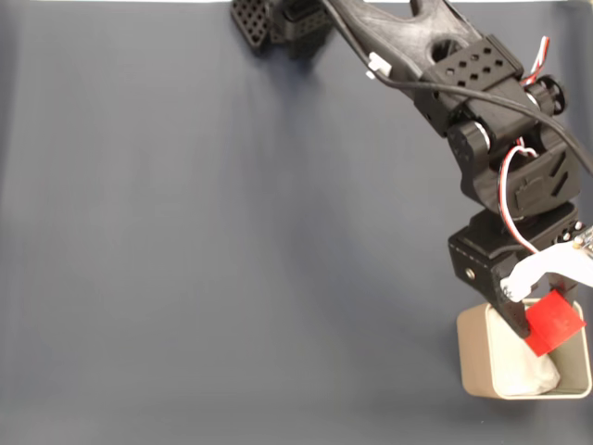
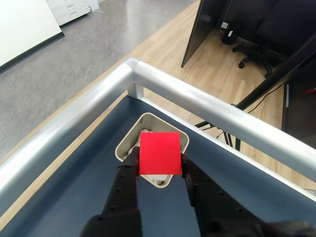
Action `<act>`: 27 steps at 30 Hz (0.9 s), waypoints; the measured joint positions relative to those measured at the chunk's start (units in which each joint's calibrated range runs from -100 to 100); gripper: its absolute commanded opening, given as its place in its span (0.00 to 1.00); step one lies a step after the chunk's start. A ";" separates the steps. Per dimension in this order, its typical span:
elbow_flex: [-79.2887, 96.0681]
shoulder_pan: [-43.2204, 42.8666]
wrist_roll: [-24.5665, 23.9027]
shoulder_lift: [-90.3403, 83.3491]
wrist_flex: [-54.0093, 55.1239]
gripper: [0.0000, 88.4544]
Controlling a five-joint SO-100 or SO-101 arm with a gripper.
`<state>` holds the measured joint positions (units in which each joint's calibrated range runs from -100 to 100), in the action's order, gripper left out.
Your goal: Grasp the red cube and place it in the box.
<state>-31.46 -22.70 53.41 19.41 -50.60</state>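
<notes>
The red cube (image 1: 554, 322) (image 2: 159, 153) hangs above the box, pinched between the two fingers of my gripper (image 1: 545, 315) (image 2: 158, 160), which is shut on it. The box (image 1: 478, 357) (image 2: 127, 141) is a beige square container with rounded corners near the bottom right corner of the table in the fixed view. White wadding (image 1: 537, 375) lies inside it. In the wrist view the cube covers most of the box's inside. The black arm (image 1: 482, 111) reaches down from the top of the fixed view.
The dark blue-grey table top (image 1: 232, 250) stretches wide to the left of the box. In the wrist view a metal rail (image 2: 197, 98) frames the table corner just beyond the box, with floor and office furniture behind. The arm's base (image 1: 278, 23) sits at the top edge.
</notes>
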 measured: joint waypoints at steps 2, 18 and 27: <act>0.00 0.00 0.00 0.69 0.32 0.00; -6.60 -0.37 0.00 6.08 0.64 0.00; -6.78 -0.45 0.00 6.08 0.64 0.00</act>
<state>-38.25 -23.15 53.41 25.49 -49.96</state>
